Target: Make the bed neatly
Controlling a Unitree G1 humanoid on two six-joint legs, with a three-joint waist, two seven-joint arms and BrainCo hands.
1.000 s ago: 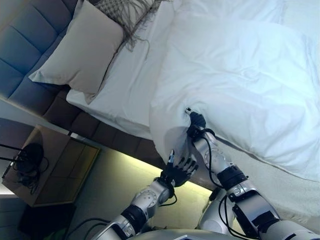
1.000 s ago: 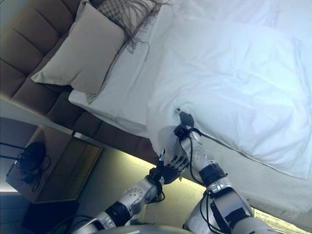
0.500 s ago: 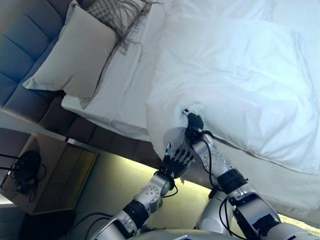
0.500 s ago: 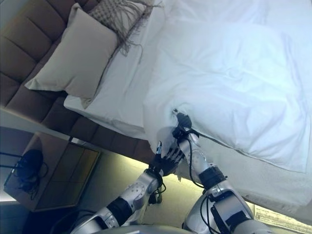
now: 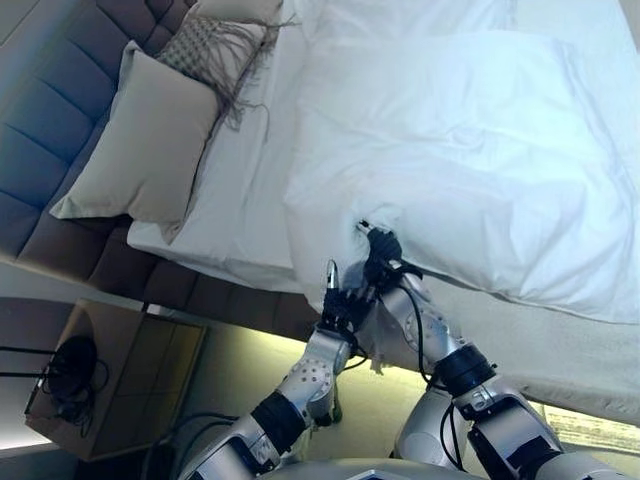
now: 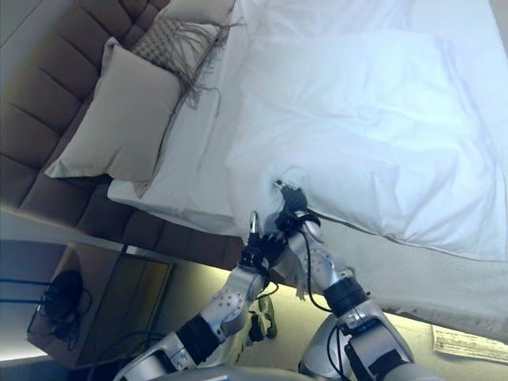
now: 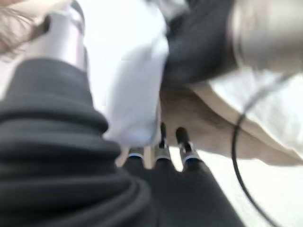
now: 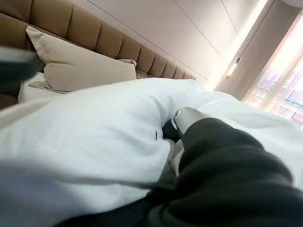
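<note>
A white duvet (image 5: 470, 150) lies rumpled across the bed, its near corner hanging over the side. My right hand (image 5: 381, 247) is shut on that corner, and the cloth bunches around it; in the right wrist view its thumb (image 8: 182, 117) presses into the duvet (image 8: 94, 127). My left hand (image 5: 343, 300) is just below and left of it, fingers straight, against the hanging fold. In the left wrist view white cloth (image 7: 135, 90) lies between the thumb (image 7: 66, 38) and the fingers (image 7: 163, 137). The bare white sheet (image 5: 245, 190) shows between duvet and pillows.
A beige pillow (image 5: 140, 140) and a fringed patterned cushion (image 5: 215, 50) lean on the padded headboard (image 5: 45, 120). A wooden nightstand (image 5: 120, 370) with a black corded object (image 5: 65, 365) stands left of the bed. The bed's beige side (image 5: 540, 340) runs right. A paper (image 6: 468, 343) lies on the floor.
The camera has shifted. My left hand has risen from below the bed's edge to the duvet's hanging fold, close beside the right hand. The right hand keeps its hold.
</note>
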